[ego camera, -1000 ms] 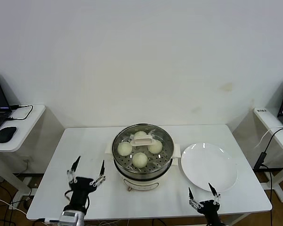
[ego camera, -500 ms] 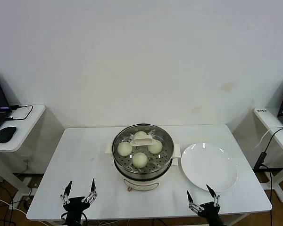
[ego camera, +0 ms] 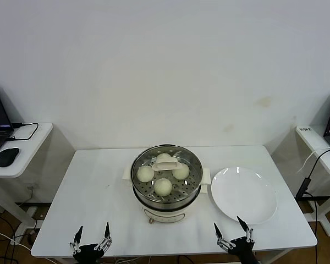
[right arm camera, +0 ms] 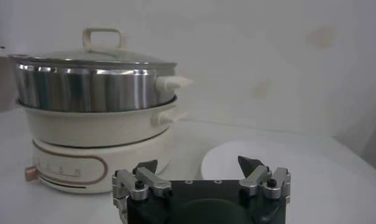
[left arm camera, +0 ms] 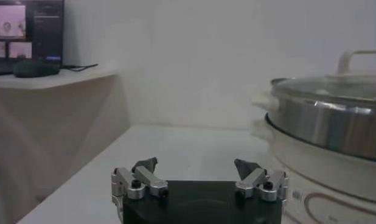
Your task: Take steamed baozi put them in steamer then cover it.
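Note:
The steamer (ego camera: pixel 166 199) stands mid-table, a shiny steel pot on a white base. Several cream-white baozi (ego camera: pixel 163 186) lie on its perforated tray under a glass lid (ego camera: pixel 166 163) with a white handle. My left gripper (ego camera: pixel 92 229) is low at the table's front edge, left of the steamer, open and empty. Open and empty too, my right gripper (ego camera: pixel 227 223) sits at the front edge, right of the pot. The left wrist view has the left gripper (left arm camera: pixel 196 165) beside the steamer (left arm camera: pixel 334 122). The right wrist view has the right gripper (right arm camera: pixel 198 164) facing the steamer (right arm camera: pixel 94 91).
A flat white plate (ego camera: pixel 243 194) with nothing on it lies right of the steamer; the same plate (right arm camera: pixel 261 161) shows in the right wrist view. Side tables with a laptop and a mouse (ego camera: pixel 7 157) flank the white table (ego camera: pixel 99 181).
My left gripper has drawn back and down from beside the steamer to the table's front edge. The right gripper has risen slightly. The steamer and lid have not moved.

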You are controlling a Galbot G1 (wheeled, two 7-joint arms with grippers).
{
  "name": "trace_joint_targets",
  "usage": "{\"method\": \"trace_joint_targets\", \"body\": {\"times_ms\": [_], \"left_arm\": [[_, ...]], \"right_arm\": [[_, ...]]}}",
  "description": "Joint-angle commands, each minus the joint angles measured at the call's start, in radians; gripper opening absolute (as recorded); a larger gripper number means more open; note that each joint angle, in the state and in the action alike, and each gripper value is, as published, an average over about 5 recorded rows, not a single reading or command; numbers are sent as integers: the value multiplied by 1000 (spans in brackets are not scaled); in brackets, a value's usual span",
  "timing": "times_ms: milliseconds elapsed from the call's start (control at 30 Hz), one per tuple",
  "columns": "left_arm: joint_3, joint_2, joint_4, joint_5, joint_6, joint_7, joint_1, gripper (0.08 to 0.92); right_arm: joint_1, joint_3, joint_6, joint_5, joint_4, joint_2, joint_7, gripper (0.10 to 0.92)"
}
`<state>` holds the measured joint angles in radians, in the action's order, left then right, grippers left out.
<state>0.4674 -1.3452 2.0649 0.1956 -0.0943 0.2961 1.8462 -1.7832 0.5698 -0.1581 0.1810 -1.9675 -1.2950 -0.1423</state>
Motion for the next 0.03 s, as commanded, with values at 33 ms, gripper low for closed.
{"method": "trace_joint_targets", "body": {"times_ms": [33], "left_arm": [[8, -7, -21, -14, -19, -14, 18, 823]], "right_arm": [[-7, -7, 14, 9, -8, 16, 0, 823]]}}
